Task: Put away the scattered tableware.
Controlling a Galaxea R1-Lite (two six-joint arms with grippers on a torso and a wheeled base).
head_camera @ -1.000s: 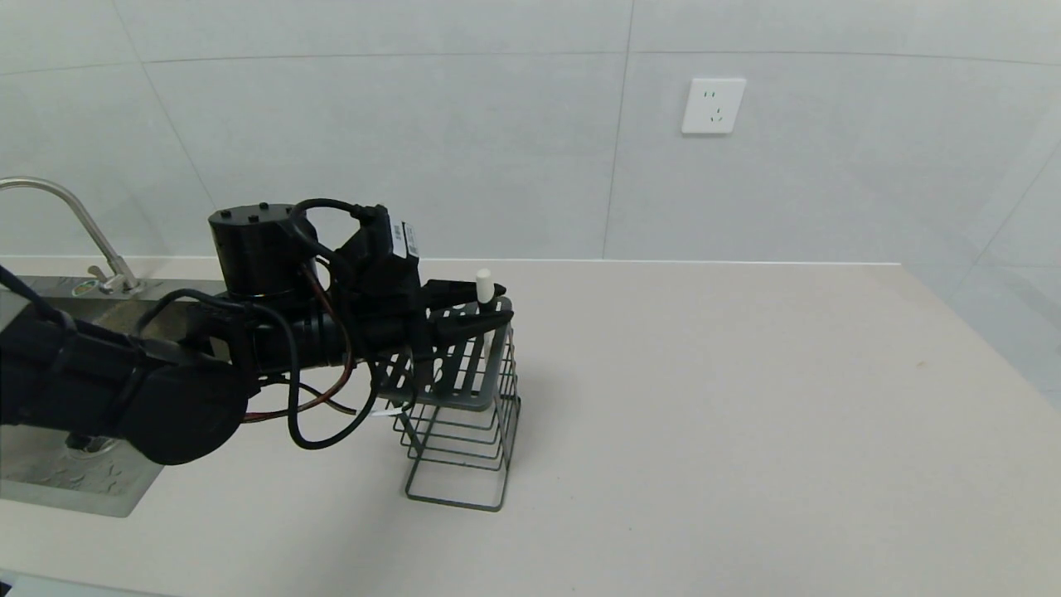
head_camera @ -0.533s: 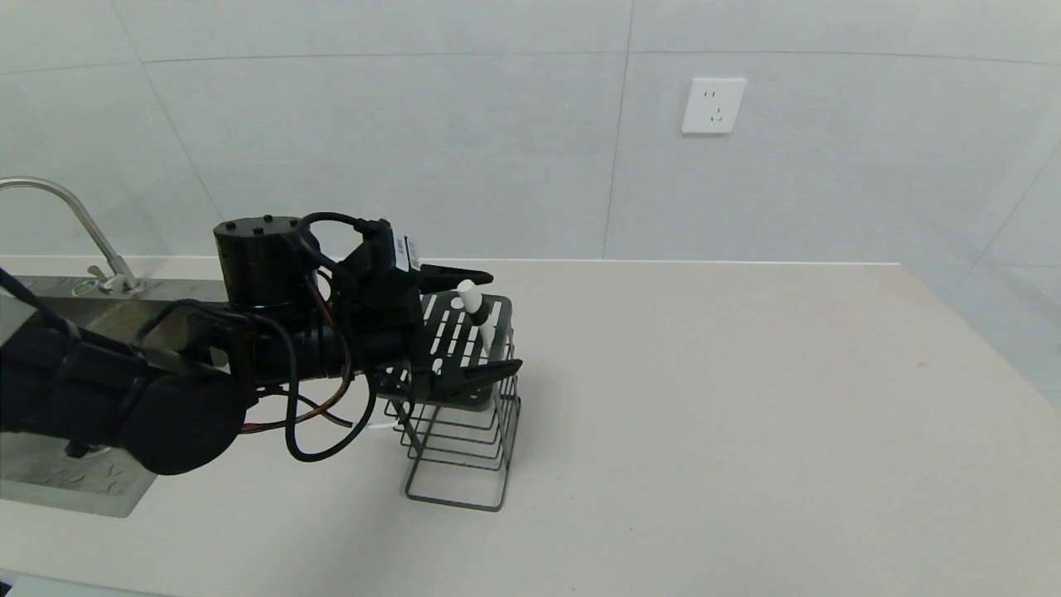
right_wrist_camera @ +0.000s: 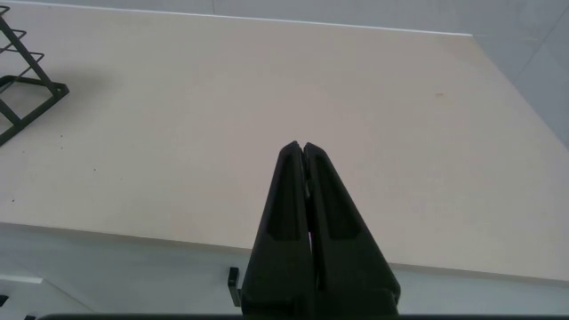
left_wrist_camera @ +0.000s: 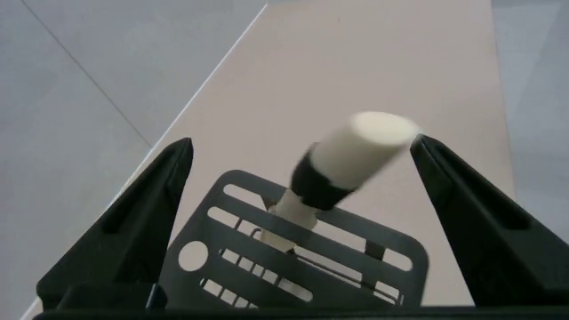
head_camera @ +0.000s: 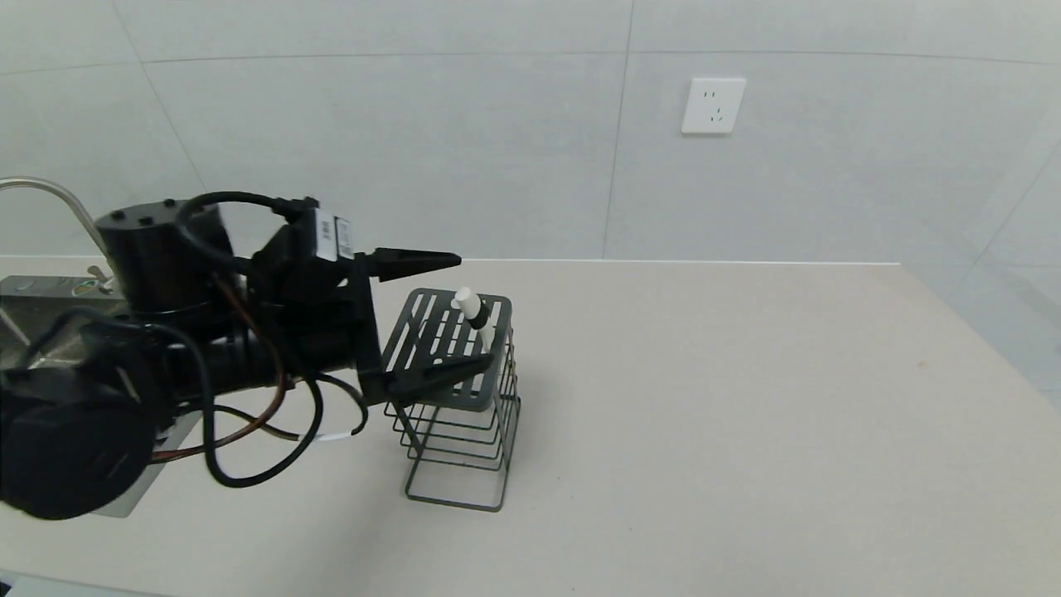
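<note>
Head view: the left gripper (head_camera: 472, 311) hangs level with the top of a dark wire utensil rack (head_camera: 460, 452) that stands on a pale countertop (head_camera: 704, 398). Its two black fingers (head_camera: 414, 261) are spread wide apart and grip nothing. Between them, touching neither, a white-handled utensil (head_camera: 466, 300) stands in a slot at a far corner of the rack's slotted top plate (head_camera: 431, 332). The handle leans slightly and has a black band just below its rounded white tip. The working end is hidden inside the rack, so the kind of utensil cannot be told. One finger lies beyond the rack's far edge, and the other crosses in front of the plate's near side. The left wrist view looks along the gap between the two fingers. There the handle rises from the plate and leans toward the right-hand fingertip, with wide open space only on the left. In the right wrist view the right gripper (right_wrist_camera: 303, 149) has its fingers pressed flat together with nothing between them. It is held over the countertop, and one corner of the rack is well apart from its fingertips. Behind the left arm in the head view are a steel sink (head_camera: 33, 290) and a curved faucet (head_camera: 50, 195). A white wall socket (head_camera: 713, 105) sits on the grey tiled wall, far beyond the open fingers.
</note>
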